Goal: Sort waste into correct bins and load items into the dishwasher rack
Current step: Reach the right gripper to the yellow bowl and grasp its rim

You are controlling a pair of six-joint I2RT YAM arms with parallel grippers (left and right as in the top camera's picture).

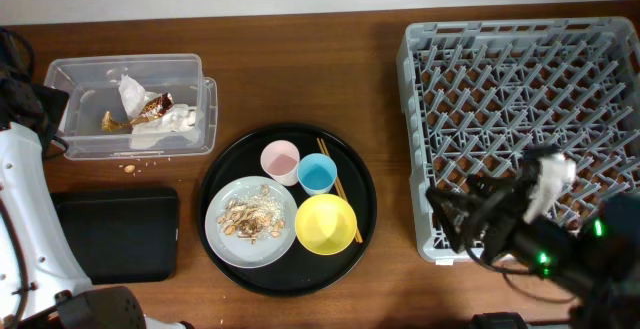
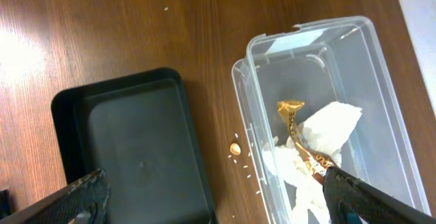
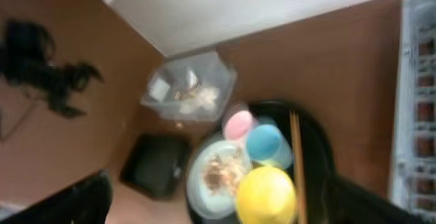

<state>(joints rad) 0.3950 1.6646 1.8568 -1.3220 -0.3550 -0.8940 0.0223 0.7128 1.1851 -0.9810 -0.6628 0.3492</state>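
Grey plastic, the rack (image 1: 520,119) fills the table's (image 1: 390,89) 3 o'clock side in the overhead view. The round tray (image 1: 366,184) lies at centre. From it the tub (image 1: 120,64) sits at 10 o'clock and the black tray (image 1: 115,234) at 9 o'clock, both with long axes running 9 to 3 and nothing showing in the black tray.

The right gripper (image 3: 218,183) hangs over the rack's 7 o'clock corner with its jaws wide and nothing between them. The left gripper (image 2: 214,183) is above the gap between black tray and tub, likewise spread wide and holding nothing.

On the round tray the plate (image 1: 248,256) rests at 8 o'clock, the bowl (image 1: 325,224) at 4 o'clock, the blue cup (image 1: 317,174) at 1 o'clock and the pink cup (image 1: 280,156) at 12 o'clock, the bowl and both cups mouth up. The chopsticks (image 1: 340,184) lie flat just beside the blue cup, long axis from 11 to 5, their lower ends running past the bowl.

Paper (image 1: 175,121) lies crumpled in the tub's 3 o'clock half. The wrapper (image 1: 150,107) lies against it, its length running 8 to 2. Scraps (image 1: 255,217) are heaped mid-plate. Crumbs (image 1: 130,167) dot the table just outside the tub's 6 o'clock wall.
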